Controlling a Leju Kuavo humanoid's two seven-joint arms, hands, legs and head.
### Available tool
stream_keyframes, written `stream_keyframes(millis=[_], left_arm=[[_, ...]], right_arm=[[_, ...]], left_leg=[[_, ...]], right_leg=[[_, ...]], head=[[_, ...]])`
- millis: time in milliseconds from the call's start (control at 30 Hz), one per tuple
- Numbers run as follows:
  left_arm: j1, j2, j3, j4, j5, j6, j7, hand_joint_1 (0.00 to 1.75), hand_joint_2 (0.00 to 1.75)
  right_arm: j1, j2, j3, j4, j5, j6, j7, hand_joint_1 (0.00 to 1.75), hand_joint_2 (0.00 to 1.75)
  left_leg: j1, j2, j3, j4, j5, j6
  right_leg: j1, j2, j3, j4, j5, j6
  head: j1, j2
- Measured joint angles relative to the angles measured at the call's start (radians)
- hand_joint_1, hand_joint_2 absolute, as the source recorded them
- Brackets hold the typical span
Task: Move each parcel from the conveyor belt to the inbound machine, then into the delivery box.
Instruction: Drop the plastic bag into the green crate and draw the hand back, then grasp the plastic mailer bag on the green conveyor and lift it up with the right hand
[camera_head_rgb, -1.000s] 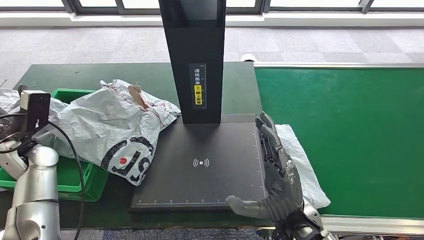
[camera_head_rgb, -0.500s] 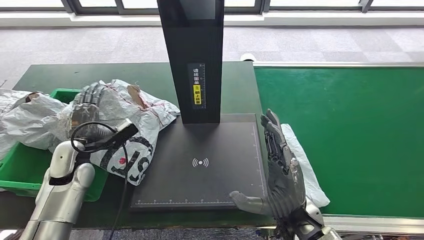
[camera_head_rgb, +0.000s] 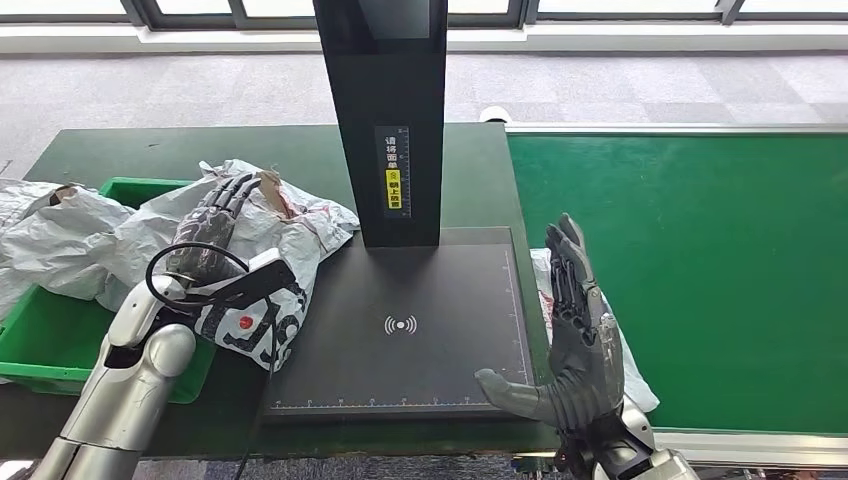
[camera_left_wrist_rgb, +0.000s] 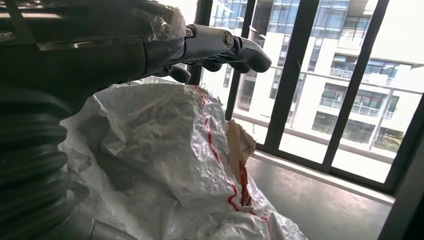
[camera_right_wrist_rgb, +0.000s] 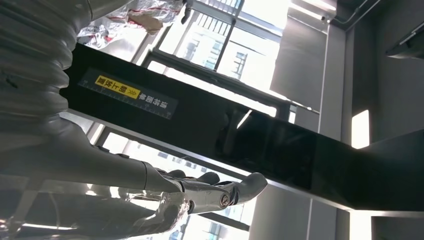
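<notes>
A crumpled grey parcel (camera_head_rgb: 255, 265) with black print lies half on the black plate of the inbound machine (camera_head_rgb: 400, 330) and half on the green delivery box (camera_head_rgb: 55, 340). My left hand (camera_head_rgb: 210, 225) stretches flat over the top of this parcel, fingers apart and holding nothing; the left wrist view shows its fingers (camera_left_wrist_rgb: 220, 45) just above the parcel (camera_left_wrist_rgb: 170, 150). My right hand (camera_head_rgb: 578, 340) stands on edge, open, beside the plate's right side, thumb reaching over the front corner. A flat white parcel (camera_head_rgb: 635, 378) lies under it on the conveyor belt (camera_head_rgb: 720, 280).
The machine's black post (camera_head_rgb: 385, 120) rises at the back of the plate, and shows again in the right wrist view as the post (camera_right_wrist_rgb: 200, 120). Another crumpled grey bag (camera_head_rgb: 45, 240) fills the left of the box. A cable (camera_head_rgb: 190, 275) loops off my left wrist.
My left arm has swung in from the left and its hand has reached forward over the grey parcel. My right hand has shifted a little to the right, off the plate's edge.
</notes>
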Motion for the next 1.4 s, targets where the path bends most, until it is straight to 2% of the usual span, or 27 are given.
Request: stream_keyframes(millis=[100, 133, 200, 233, 267, 333, 367, 800, 933, 1400], left_arm=[[0.0, 0.027, -0.017, -0.036, 0.002, -0.035, 0.021, 0.0, 1.75], [0.0, 0.038, -0.022, -0.04, -0.001, -0.046, 0.028, 0.37, 1.75], [-0.001, 0.06, -0.031, -0.037, -0.015, -0.063, 0.038, 1.24, 1.75], [-0.003, 0.071, -0.035, -0.031, -0.026, -0.068, 0.041, 1.39, 1.75], [-0.006, 0.081, -0.04, -0.022, -0.039, -0.069, 0.043, 1.06, 1.75], [-0.016, 0.095, -0.049, 0.003, -0.073, -0.058, 0.05, 0.18, 1.75], [-0.021, 0.099, -0.054, 0.017, -0.092, -0.052, 0.055, 0.03, 1.75], [-0.049, 0.101, -0.097, 0.188, -0.18, -0.063, 0.074, 0.0, 1.75], [-0.051, 0.101, -0.097, 0.222, -0.184, -0.063, 0.074, 1.75, 1.75], [-0.035, 0.097, -0.097, 0.178, -0.293, 0.034, 0.097, 1.75, 1.75]], right_arm=[[-0.008, -0.001, 0.0, 0.0, -0.009, -0.004, -0.006, 0.0, 1.75], [-0.012, -0.001, 0.0, 0.0, -0.011, -0.004, -0.006, 0.0, 1.75], [-0.02, -0.001, 0.001, 0.001, -0.013, -0.004, -0.005, 0.0, 1.75], [-0.024, -0.001, 0.002, 0.001, -0.013, -0.004, -0.004, 0.0, 1.75], [-0.026, -0.001, 0.003, 0.001, -0.011, -0.004, -0.004, 0.0, 1.75], [-0.03, -0.001, 0.004, 0.001, -0.006, -0.005, -0.004, 0.0, 1.75], [-0.03, -0.001, 0.004, 0.001, -0.003, -0.006, -0.005, 0.0, 1.75], [-0.016, -0.001, 0.006, 0.001, 0.015, -0.001, -0.02, 0.0, 1.75], [-0.004, -0.001, 0.006, 0.001, 0.021, 0.004, -0.025, 0.0, 1.75], [0.078, 0.0, 0.004, -0.013, 0.096, 0.064, -0.038, 0.0, 1.75]], left_leg=[[0.0, 0.0, 0.0, 0.0, 0.0, 0.0], [0.0, 0.0, 0.0, 0.0, 0.0, 0.0], [0.0, 0.0, 0.0, 0.0, 0.0, -0.001], [0.0, 0.0, 0.0, 0.0, 0.001, -0.001], [0.0, 0.0, 0.0, 0.0, 0.001, -0.001], [0.0, 0.0, 0.0, 0.0, 0.001, -0.001], [0.0, 0.0, 0.0, 0.0, 0.001, -0.001], [0.0, 0.0, 0.0, 0.0, 0.001, -0.001], [0.0, 0.0, 0.0, 0.0, 0.001, -0.001], [0.0, 0.0, 0.0, 0.0, 0.001, -0.001]], right_leg=[[0.0, 0.0, 0.0, 0.0, 0.0, 0.0], [0.0, 0.0, 0.0, 0.0, 0.0, 0.0], [0.0, 0.0, -0.001, 0.0, 0.0, 0.0], [0.0, 0.0, -0.001, 0.0, 0.0, 0.0], [0.0, 0.0, -0.001, 0.001, 0.0, 0.0], [0.0, 0.0, -0.001, 0.001, 0.0, 0.0], [0.0, 0.0, -0.001, 0.001, 0.0, 0.0], [0.0, 0.0, -0.001, 0.001, 0.0, 0.0], [0.0, 0.0, -0.001, 0.001, 0.0, 0.0], [0.0, 0.0, -0.001, 0.001, 0.0, 0.0]], head=[[0.0, 0.0], [0.0, 0.0], [0.0, 0.0], [0.0, 0.0], [0.0, 0.0], [0.0, 0.0], [0.0, 0.0], [0.0, 0.0], [0.0, 0.0], [0.0, 0.0]])
